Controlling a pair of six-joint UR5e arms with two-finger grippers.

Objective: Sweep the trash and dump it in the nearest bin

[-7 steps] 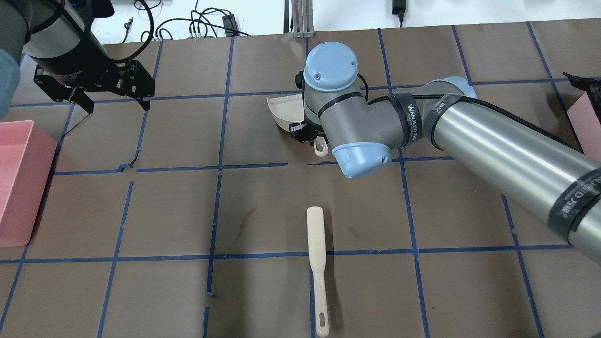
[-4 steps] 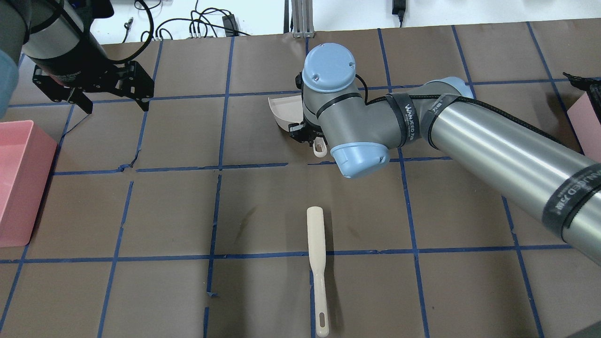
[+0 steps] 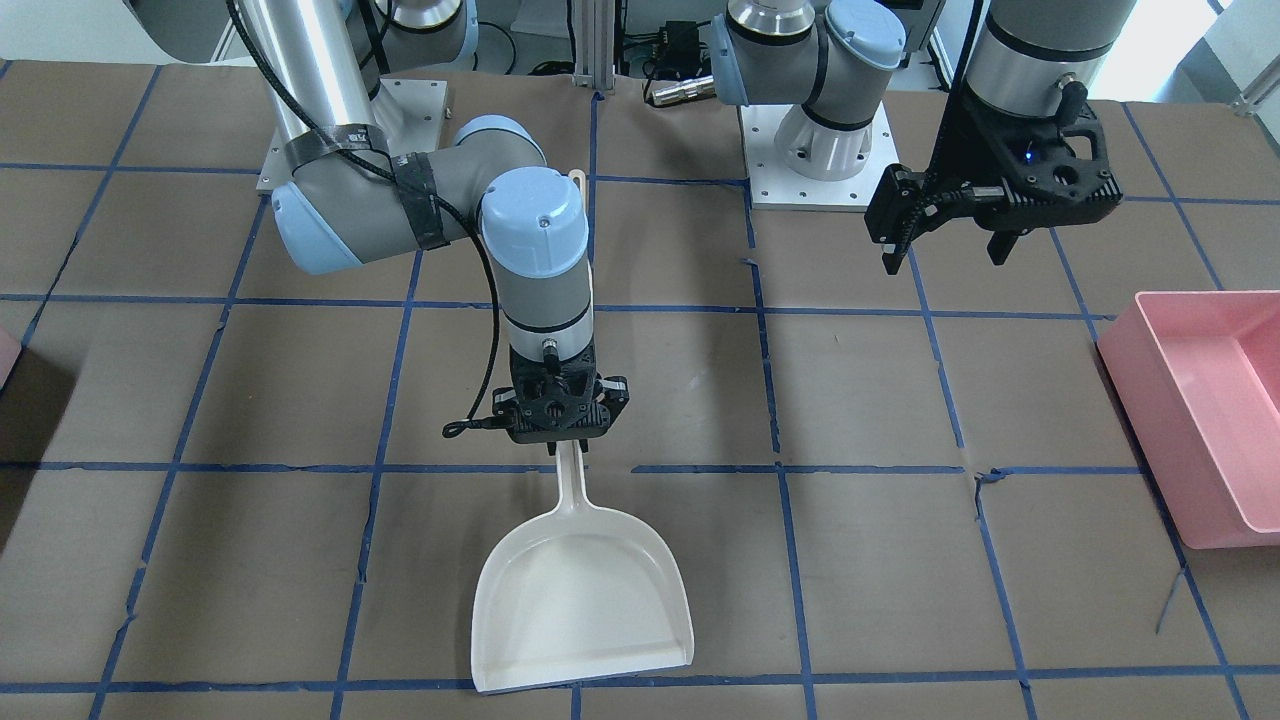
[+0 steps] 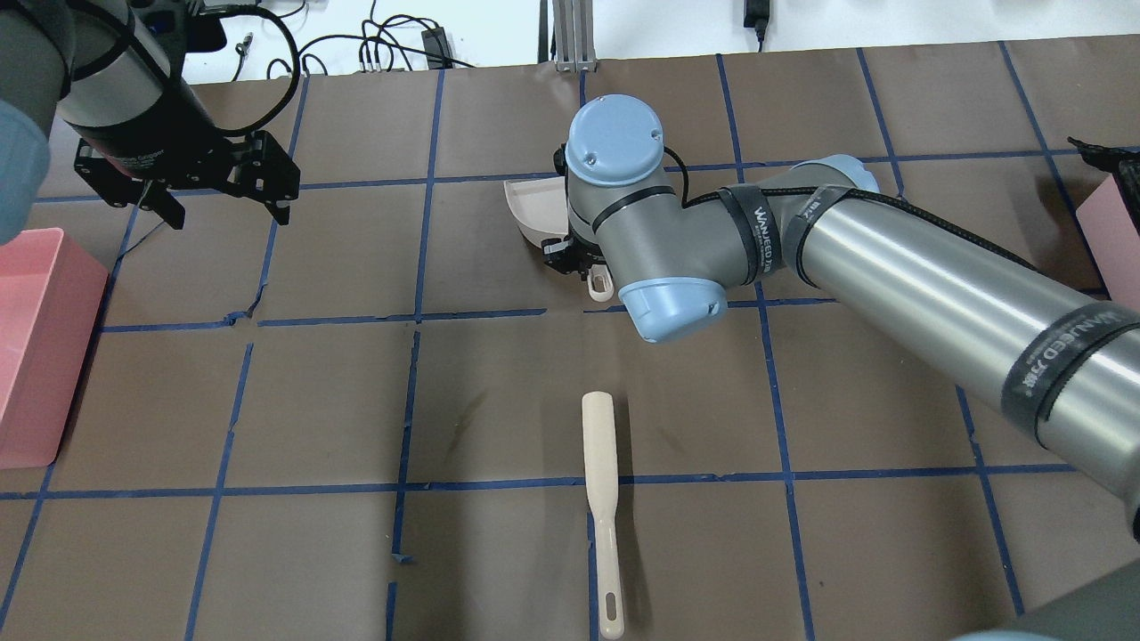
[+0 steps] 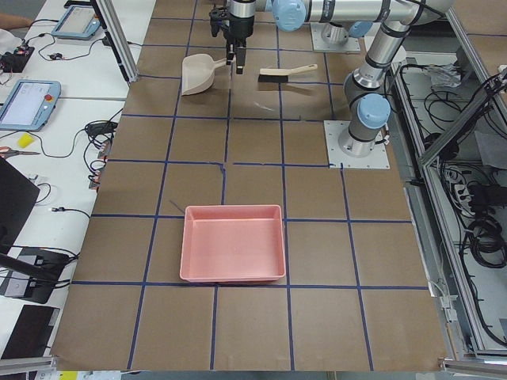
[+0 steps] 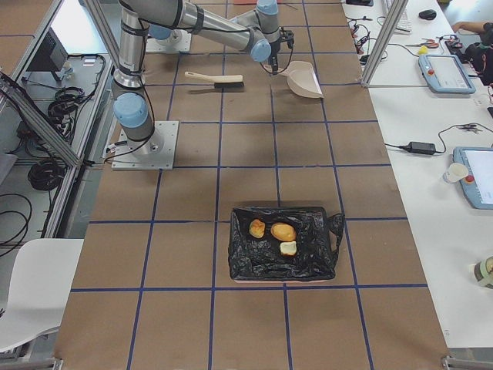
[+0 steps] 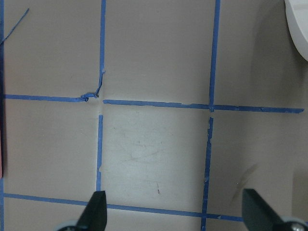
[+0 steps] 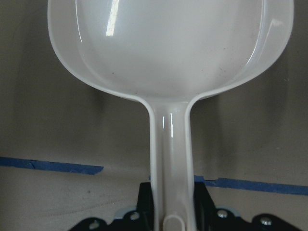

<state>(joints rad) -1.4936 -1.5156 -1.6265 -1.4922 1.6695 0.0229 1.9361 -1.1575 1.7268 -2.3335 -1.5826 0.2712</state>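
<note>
My right gripper [image 3: 560, 442] is shut on the handle of a white dustpan [image 3: 585, 600] that lies flat on the table; the right wrist view shows the empty pan [image 8: 173, 43] ahead of the fingers. In the overhead view the wrist hides most of the pan [image 4: 534, 206]. My left gripper [image 3: 950, 250] is open and empty, above the table toward the large tub, also in the overhead view [image 4: 223, 209]. The trash [image 6: 283, 231], three food scraps, lies inside the bin [image 6: 281, 262], which has a black bag liner. Only a pink sliver of the bin [image 4: 1113, 231] shows overhead.
A cream brush [image 4: 601, 499] lies on the brown paper near the robot's side of the table. A large pink tub [image 3: 1200, 400] stands at the robot's left end, and also shows overhead [image 4: 36, 338]. Blue tape lines grid the table.
My right wrist has shifted a little to the left with the dustpan in it. My left gripper has drifted slightly to the right. The brush has not moved.
</note>
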